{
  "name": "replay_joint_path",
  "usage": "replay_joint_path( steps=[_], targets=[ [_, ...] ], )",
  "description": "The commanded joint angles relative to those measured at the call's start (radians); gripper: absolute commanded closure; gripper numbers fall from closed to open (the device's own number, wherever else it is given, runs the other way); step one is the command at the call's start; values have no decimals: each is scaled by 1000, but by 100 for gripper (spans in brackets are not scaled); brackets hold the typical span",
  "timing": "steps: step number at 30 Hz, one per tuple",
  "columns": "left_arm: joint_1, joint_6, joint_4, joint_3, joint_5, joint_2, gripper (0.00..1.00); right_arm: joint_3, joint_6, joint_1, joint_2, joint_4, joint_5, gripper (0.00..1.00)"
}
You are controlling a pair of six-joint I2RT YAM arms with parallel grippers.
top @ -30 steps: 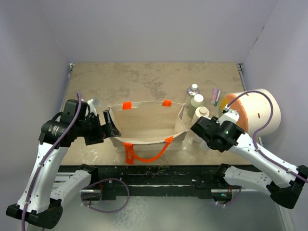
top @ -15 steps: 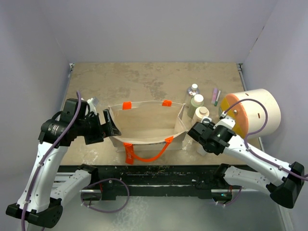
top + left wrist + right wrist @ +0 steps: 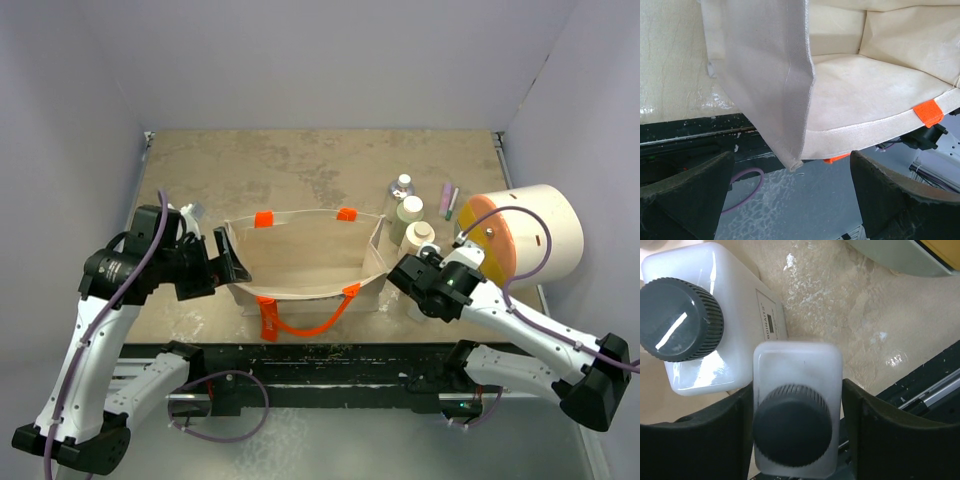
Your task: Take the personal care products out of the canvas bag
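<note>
The beige canvas bag (image 3: 310, 255) with orange handles lies open in the middle of the table; the inside that shows holds nothing. My left gripper (image 3: 226, 266) is open at the bag's left end, and in the left wrist view the bag's corner (image 3: 790, 125) hangs just above the gap between its fingers (image 3: 792, 200). My right gripper (image 3: 405, 276) is right of the bag, opening around a white bottle with a dark grey cap (image 3: 797, 370). A second white bottle with a dark grey cap (image 3: 690, 325) stands touching it. One clear bottle (image 3: 402, 186) and two beige-green bottles (image 3: 410, 210) (image 3: 419, 236) stand behind.
A big cream cylinder with an orange-yellow face (image 3: 530, 235) lies at the right, close to my right arm. Small tubes (image 3: 450, 200) lie left of it. The black front rail (image 3: 320, 360) runs along the table's near edge, just past the bottle in my right gripper.
My right gripper has moved a little left and toward the near edge with the white bottle in it. My left arm and the bag have not moved.
</note>
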Motion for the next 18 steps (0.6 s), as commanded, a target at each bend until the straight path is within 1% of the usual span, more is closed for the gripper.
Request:
replay_joint_path(
  steps=[1,4,9,11,15,18],
  targets=[
    [-3,-1,3,38,-1,-16,0,29,25,-2,-1,-15,54,26],
    [-4,-3,0,39,-4,-21,0,60,27,-1,-13,-67,41,11],
    [-3,2,-12,51,-32,-30,0,132,29,-1,-51,-177,8,3],
    [-4,8,-10,63,-51,-37,0,182,-39,-1,-71,-181,18,0],
    [-3,30,-19,121,-106,-28,0,337,-186,-1,-88,-167,38,0],
    [-2,43,-25,218,-156,-7,1,472,-368,-1,-70,-163,42,0]
  ],
)
